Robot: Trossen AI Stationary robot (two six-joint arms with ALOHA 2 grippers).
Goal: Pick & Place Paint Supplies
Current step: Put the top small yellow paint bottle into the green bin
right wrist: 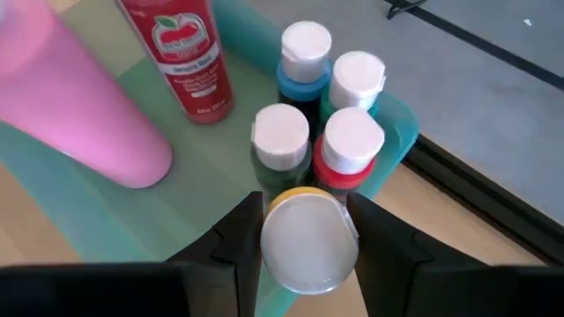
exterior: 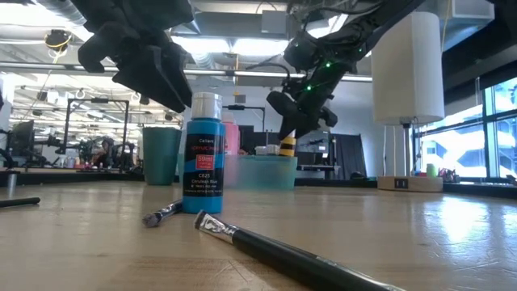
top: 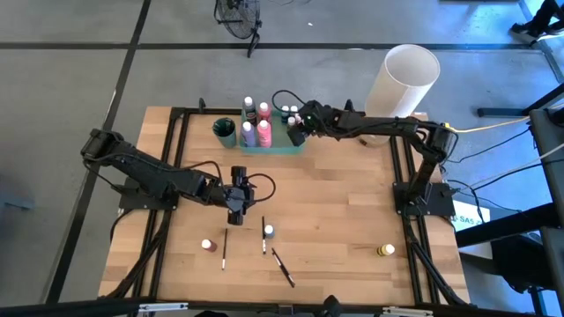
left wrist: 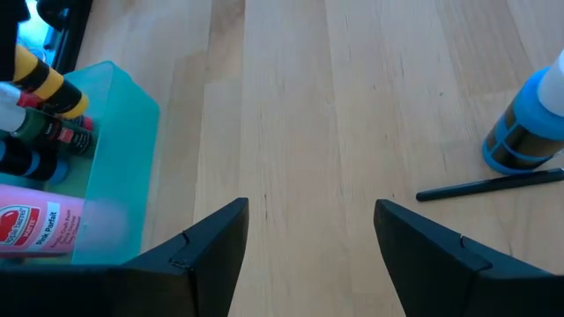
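While the left hand hangs open mid-table, the right hand grips a yellow bottle above the tray's crowded corner.

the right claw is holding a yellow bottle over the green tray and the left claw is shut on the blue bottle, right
Not quite. The right claw does hold a yellow bottle over the green tray, but the left claw is open and empty. The left wrist view shows bare table between its fingers, with the blue bottle standing apart from it.
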